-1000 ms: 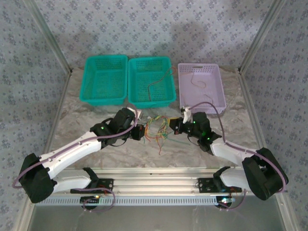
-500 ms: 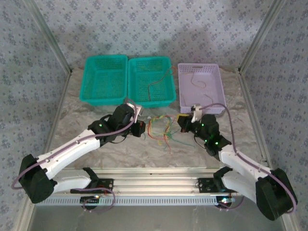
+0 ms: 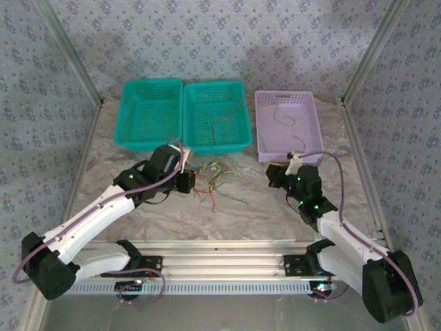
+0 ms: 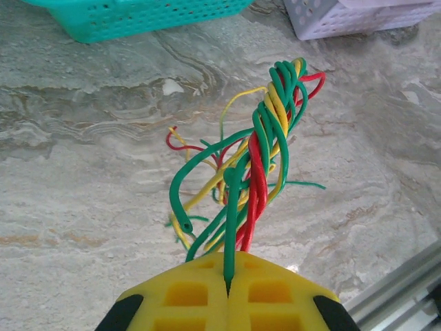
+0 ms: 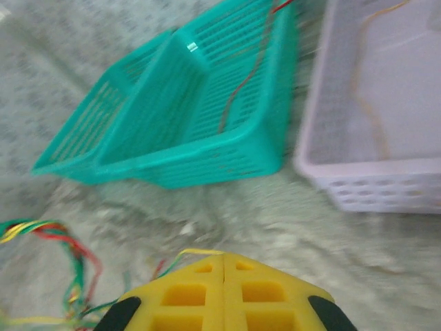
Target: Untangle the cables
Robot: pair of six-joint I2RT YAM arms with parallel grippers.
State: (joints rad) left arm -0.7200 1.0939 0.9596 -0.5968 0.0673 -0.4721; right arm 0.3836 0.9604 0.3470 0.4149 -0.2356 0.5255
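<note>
Both of your grippers are pressed together: the left gripper (image 4: 229,281) pinches a green strand of the cables (image 4: 270,131), whose twisted bundle sits near the middle teal basket (image 3: 216,147). The right gripper (image 5: 222,256) is closed well apart from that bundle; whether it pinches the yellow strand at its tip, you cannot tell.

Both the left arm (image 3: 89,221) and the right arm (image 3: 344,238) are built of smooth white links between bulky black joint housings (image 3: 43,267), each carrying a small green light (image 3: 132,177) and a thick purple-grey cable (image 3: 341,185) looped loosely along its length. Their black bases (image 3: 134,261) are bolted to a silver slotted rail (image 3: 220,265) at the near edge. The left claw (image 4: 228,265) and right claw (image 5: 223,265) end in bright yellow moulded fingers (image 4: 186,293) with square recesses, flanked by rounded black corners (image 5: 117,314).
</note>
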